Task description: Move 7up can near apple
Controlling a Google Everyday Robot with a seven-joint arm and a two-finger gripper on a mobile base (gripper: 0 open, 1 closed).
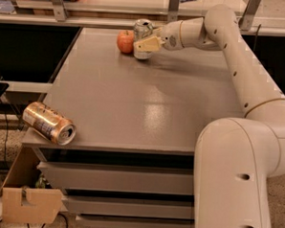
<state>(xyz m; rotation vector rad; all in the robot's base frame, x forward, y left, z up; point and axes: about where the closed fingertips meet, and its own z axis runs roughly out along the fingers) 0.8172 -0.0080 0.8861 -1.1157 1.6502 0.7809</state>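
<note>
At the far side of the counter I see the pincer open at the upright silver can, just right of the apple. I can't read its label. A gold can lies at the near left.

— What carries the things?
— A grey worktop, smooth, with a pale sheen near its middle.
— What stands at the back?
— The apple and the 7up can, close to the far edge. The can is upright, just right of the apple; whether they touch, I cannot tell.
— And the tool?
— The tool is at the can, low over the worktop, reaching in from the right and covering the can's lower front.
— Anything nearer?
— A gold-orange can lies on its side at the front left corner, right at the left edge, its open end facing front-right, well apart from the other two.
</note>
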